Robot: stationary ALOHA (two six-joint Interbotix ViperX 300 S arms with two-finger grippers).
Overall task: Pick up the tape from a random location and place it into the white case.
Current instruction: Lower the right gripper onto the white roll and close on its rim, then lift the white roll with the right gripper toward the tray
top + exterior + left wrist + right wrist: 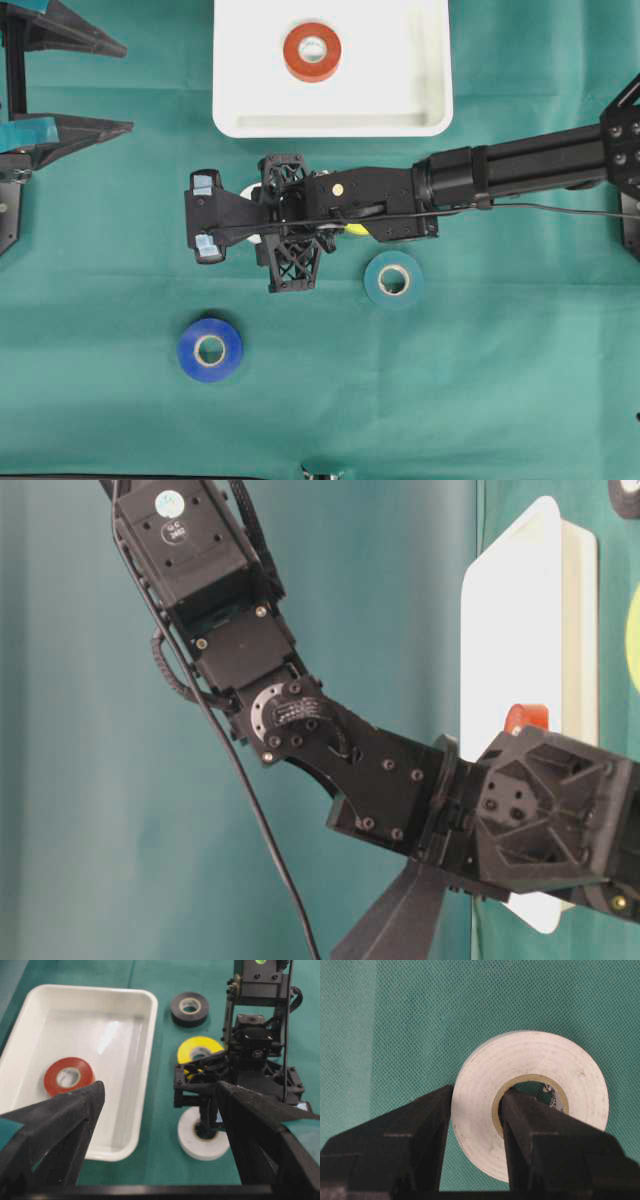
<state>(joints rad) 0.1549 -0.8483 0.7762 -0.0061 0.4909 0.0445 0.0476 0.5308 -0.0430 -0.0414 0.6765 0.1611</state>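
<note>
The right claw (pixel 476 1110) pinches the white tape (pixel 540 1085) flat on the surface (pixel 385 1020), one finger inside its hole so the wall can be lifted. The white case (pixel 232 110), just beyond, holds a red roll (pixel 312 51). The left claw (pixel 160 1125) waits open.

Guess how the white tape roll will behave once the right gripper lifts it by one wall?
The white tape roll looks rigid, so it probably won't buckle. The right gripper pinches only one wall, one finger inside the core, so the roll may swing or tilt. Lying flat on the cloth, it seems unlikely to roll.
</note>
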